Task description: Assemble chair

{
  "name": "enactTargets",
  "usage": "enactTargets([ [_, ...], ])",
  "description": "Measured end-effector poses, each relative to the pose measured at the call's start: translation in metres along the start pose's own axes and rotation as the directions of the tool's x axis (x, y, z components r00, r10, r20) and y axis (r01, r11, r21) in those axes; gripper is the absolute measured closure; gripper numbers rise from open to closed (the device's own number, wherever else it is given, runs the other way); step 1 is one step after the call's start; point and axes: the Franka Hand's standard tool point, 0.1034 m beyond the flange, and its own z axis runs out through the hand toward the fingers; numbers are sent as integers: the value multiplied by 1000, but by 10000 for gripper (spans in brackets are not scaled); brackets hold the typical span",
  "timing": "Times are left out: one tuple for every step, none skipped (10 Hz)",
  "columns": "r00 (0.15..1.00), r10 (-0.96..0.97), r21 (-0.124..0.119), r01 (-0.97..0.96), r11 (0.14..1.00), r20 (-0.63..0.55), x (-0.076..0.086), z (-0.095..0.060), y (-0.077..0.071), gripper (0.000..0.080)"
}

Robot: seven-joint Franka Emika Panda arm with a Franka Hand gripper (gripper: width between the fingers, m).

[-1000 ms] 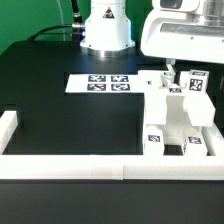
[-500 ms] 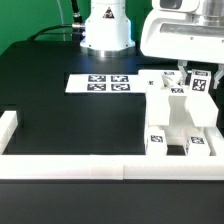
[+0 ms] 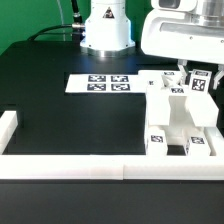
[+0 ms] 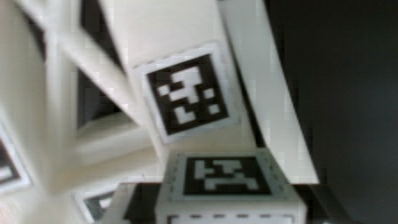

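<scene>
The partly built white chair (image 3: 178, 122) stands on the black table at the exterior view's right, with tags on its lower front. My gripper (image 3: 198, 80) hangs over its far upper end, shut on a small white tagged part (image 3: 197, 87). In the wrist view the gripper (image 4: 222, 200) has dark fingers (image 4: 150, 195) on both sides of this tagged part (image 4: 222, 177). Just beyond it, a slanted white frame of the chair (image 4: 267, 110) carries another tag. I cannot tell if the held part touches the frame.
The marker board (image 3: 100, 83) lies flat at mid table, to the exterior view's left of the chair. A long white border wall (image 3: 70, 168) runs along the front edge and turns up the left side (image 3: 8, 125). The robot base (image 3: 106, 28) stands behind.
The gripper closed on its tagged part over the chair's far end, then held still.
</scene>
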Motion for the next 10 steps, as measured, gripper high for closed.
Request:
enactTargets([
  [999,40,0,-40,999,0,0,0,0,530],
  [992,128,4,-128,992,3,0,0,0,530],
  [984,176,5,-176,984,4,0,0,0,530],
  [961,276,12,-276,961,11,0,0,-1,530],
  [937,349,10,-349,937,11,0,0,-1,530],
  [907,421,9,-421,907,11,-1,0,-3,529],
  [879,477,9,-477,879,12,-1,0,-3,528],
  [847,531,9,-531,847,13,-1,0,-3,528],
  [817,576,9,-576,817,14,-1,0,-3,528],
  [771,637,8,-637,771,14,-1,0,-4,528],
])
